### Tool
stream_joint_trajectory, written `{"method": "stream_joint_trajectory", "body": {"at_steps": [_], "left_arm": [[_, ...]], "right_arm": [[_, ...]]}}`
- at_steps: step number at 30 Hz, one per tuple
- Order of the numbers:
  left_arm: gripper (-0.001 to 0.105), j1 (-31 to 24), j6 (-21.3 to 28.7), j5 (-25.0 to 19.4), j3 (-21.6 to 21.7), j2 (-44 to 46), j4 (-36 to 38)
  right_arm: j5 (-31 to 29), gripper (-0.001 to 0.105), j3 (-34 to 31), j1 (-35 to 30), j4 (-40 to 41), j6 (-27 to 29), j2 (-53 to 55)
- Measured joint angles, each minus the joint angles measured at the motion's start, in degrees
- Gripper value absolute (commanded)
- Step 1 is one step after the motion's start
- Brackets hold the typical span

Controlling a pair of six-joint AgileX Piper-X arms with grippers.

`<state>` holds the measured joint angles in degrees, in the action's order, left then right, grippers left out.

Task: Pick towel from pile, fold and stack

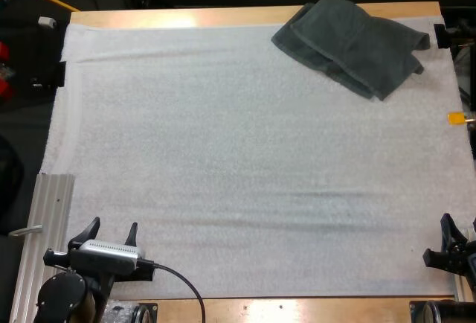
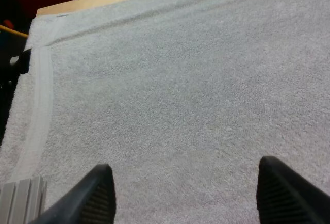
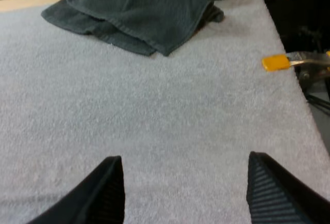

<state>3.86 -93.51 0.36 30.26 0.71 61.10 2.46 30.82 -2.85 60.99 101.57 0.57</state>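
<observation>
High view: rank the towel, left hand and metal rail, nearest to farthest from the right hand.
1. The crumpled towel, mat's far right corner.
2. The left hand, near left.
3. The metal rail, table's left edge, past that hand.

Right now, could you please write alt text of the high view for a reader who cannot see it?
A crumpled dark grey-green towel lies at the far right corner of a white mat on a wooden table. The left claw and the right claw sit open at the near corners, far from the towel.
</observation>
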Motion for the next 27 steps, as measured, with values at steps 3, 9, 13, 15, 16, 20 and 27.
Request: {"method": "stream_joint_trajectory", "body": {"at_steps": [3, 9, 13, 15, 16, 20, 27], "left_arm": [[0.057, 0.00, 0.00, 0.00, 0.00, 0.00, 0.00], [0.057, 0.00, 0.00, 0.00, 0.00, 0.00, 0.00], [0.057, 0.00, 0.00, 0.00, 0.00, 0.00, -0.19], [0.057, 0.00, 0.00, 0.00, 0.00, 0.00, -0.52], [0.057, 0.00, 0.00, 0.02, 0.00, 0.00, -0.74], [0.057, 0.00, 0.00, 2.62, 0.00, 0.00, -1.56], [0.057, 0.00, 0.00, 13.06, 0.00, 0.00, -2.17]], "right_arm": [[-0.22, 0.051, 0.00, 0.00, 0.02, 0.00, 0.00], [-0.56, 0.051, -0.05, 0.00, 0.02, 0.00, 0.00], [-0.56, 0.051, -0.05, 0.00, 0.01, 0.00, 0.00], [-0.56, 0.051, -0.05, 0.00, -0.05, -0.06, 0.00], [-0.56, 0.051, -0.05, 0.00, -0.03, -0.07, 0.00], [-0.23, 0.051, -0.05, 0.00, -0.58, -0.21, 0.00], [6.19, 0.051, 0.09, 0.00, -3.02, -0.40, 0.00]]}}
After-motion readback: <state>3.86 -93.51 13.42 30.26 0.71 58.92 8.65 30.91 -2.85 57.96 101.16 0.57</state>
